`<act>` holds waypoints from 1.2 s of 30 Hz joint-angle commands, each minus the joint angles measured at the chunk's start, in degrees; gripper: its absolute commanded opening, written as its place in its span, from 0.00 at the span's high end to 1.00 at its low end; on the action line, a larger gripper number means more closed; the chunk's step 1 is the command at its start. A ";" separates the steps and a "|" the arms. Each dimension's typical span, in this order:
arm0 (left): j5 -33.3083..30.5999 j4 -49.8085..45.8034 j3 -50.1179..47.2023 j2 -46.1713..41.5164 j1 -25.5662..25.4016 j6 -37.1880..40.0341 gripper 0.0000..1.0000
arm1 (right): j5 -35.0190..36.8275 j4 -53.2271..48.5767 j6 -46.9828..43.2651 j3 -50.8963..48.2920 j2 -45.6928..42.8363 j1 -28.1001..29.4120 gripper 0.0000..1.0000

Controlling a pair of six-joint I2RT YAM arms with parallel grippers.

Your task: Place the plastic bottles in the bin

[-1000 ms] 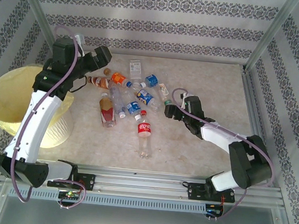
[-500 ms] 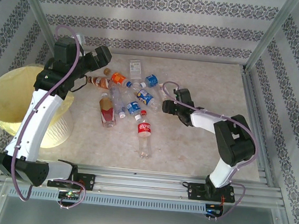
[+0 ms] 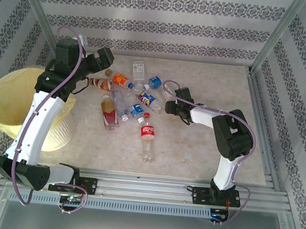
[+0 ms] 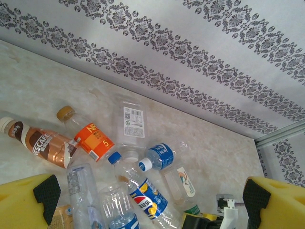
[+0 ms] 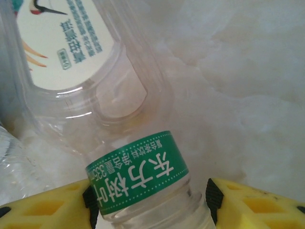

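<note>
Several plastic bottles [image 3: 135, 99] lie in a heap at the table's back middle, and a red-labelled one [image 3: 147, 133] lies apart in front. My right gripper [image 3: 171, 106] is at the heap's right edge. In the right wrist view it [image 5: 150, 202] is closing round the neck of a clear bottle with a green band [image 5: 138, 174]: one pad [image 5: 90, 202] lies against the band, the other at the neck's side. My left gripper [image 4: 147, 200] hangs wide open above the heap, holding nothing. The pale-yellow bin [image 3: 4, 105] stands at the left.
Metal frame rails [image 3: 259, 108] run along the table's right side and front edge. Patterned walls enclose the back and sides. Bare tabletop [image 3: 216, 77] lies right of the heap and in front of it. The left arm's white link crosses in front of the bin.
My right arm has swung left and reached into the heap's right edge, and its jaws have narrowed round the green-banded bottle's neck. The left arm and the bottles have stayed put.
</note>
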 commanded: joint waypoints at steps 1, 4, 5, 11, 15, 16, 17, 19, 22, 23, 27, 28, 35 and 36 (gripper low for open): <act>0.68 -1.22 -0.21 -0.38 -0.81 1.85 0.00 | 1.17 -1.24 -0.40 1.51 1.09 0.91 0.41; 1.49 -1.18 -0.21 -0.40 -0.75 1.98 0.00 | 0.87 -1.29 -0.95 1.69 1.15 0.91 0.46; 1.73 -1.07 -0.18 -0.37 -0.82 2.02 0.00 | 0.66 -1.28 -1.12 1.61 1.03 0.91 0.49; 2.90 -0.86 -0.44 0.07 -0.79 2.16 0.00 | 0.61 -0.71 -1.43 -0.19 -1.71 1.00 0.59; 7.03 1.19 -1.26 0.36 -0.90 2.63 0.00 | 1.29 -0.25 -1.17 -2.15 -5.03 1.00 0.64; 8.18 1.82 -1.39 0.50 -1.03 2.74 0.00 | 1.45 0.02 -1.03 -2.87 -5.99 1.00 0.65; 8.92 2.33 -1.41 0.75 -1.36 2.89 0.00 | 1.75 0.35 -0.87 -3.66 -7.02 1.00 0.66; 9.85 2.91 -1.20 1.24 -2.16 3.17 0.00 | 2.48 1.06 -0.57 -5.25 -8.88 1.01 0.67; 11.32 4.11 -0.86 2.48 -3.73 3.35 0.00 | 3.16 2.50 0.04 -7.99 -12.25 1.06 0.68; 11.83 4.70 -0.77 3.00 -4.38 3.32 0.00 | 3.18 3.27 0.16 -9.18 -13.55 1.00 0.69; 13.79 6.30 0.49 6.16 -7.59 3.27 0.00 | 2.62 6.94 0.46 -14.11 -18.84 1.00 0.70; 13.89 6.31 0.89 7.08 -8.39 3.18 0.00 | 2.53 7.55 0.49 -14.98 -19.90 1.04 0.70; 14.65 8.97 1.86 12.81 -13.31 1.92 0.00 | 0.77 9.42 -0.69 -19.33 -27.77 1.00 0.70; 15.40 9.98 1.74 13.60 -13.83 1.46 0.00 | 0.19 9.52 -0.59 -19.63 -28.85 1.00 0.70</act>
